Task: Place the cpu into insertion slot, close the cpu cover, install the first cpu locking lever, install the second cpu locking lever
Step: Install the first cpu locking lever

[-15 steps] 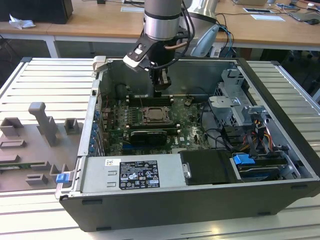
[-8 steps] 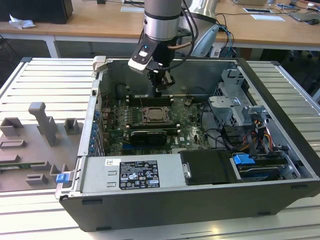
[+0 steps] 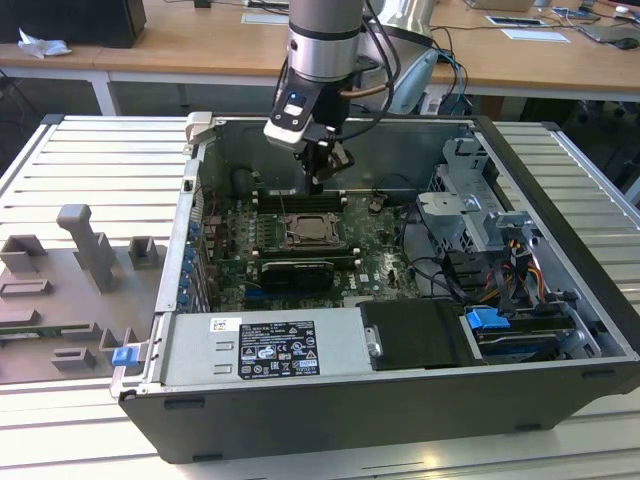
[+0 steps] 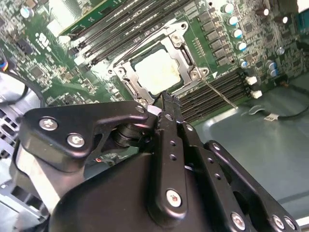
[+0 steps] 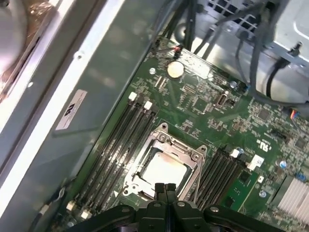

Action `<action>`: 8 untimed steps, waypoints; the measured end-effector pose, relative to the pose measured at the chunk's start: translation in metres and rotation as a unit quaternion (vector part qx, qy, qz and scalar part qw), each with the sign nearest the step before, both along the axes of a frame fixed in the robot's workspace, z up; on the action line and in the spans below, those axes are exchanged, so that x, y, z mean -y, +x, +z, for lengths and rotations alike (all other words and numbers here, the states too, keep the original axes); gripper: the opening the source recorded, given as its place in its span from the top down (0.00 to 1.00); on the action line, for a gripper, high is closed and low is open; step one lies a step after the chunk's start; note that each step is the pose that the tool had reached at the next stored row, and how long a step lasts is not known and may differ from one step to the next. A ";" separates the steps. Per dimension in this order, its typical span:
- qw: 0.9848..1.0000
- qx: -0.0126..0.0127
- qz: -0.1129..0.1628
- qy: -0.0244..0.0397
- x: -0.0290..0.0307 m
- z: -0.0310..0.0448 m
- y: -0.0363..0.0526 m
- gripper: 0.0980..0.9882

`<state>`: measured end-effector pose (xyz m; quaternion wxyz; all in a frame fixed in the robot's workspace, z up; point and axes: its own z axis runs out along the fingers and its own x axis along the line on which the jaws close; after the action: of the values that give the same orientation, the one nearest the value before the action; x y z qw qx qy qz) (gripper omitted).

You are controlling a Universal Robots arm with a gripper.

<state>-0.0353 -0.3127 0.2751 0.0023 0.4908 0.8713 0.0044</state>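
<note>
My claw (image 5: 164, 186) is pinched fully shut with nothing in it, tips hanging just over one edge of the insertion slot (image 3: 335, 241). The cpu (image 5: 162, 169) is sitting in the slot already, and the cpu cover (image 5: 170, 140) is lying flat around it. In the second wrist view a thin silvery lever (image 4: 220, 94) pokes out from a socket corner across the memory slots (image 4: 212, 104). Those slots hug the socket on two sides. The grey case wall (image 5: 96, 101) is near one bank, and the cables (image 3: 440, 270) are well apart.
</note>
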 end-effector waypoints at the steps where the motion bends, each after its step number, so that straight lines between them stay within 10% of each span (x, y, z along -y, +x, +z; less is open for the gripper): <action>1: 1.000 0.000 0.008 0.000 0.0000 0.0000 0.0000 0.99; 8: 0.997 0.000 0.078 0.000 0.0000 0.0000 0.0000 0.99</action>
<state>-0.0353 -0.3127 0.2751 0.0020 0.4212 0.9070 0.0045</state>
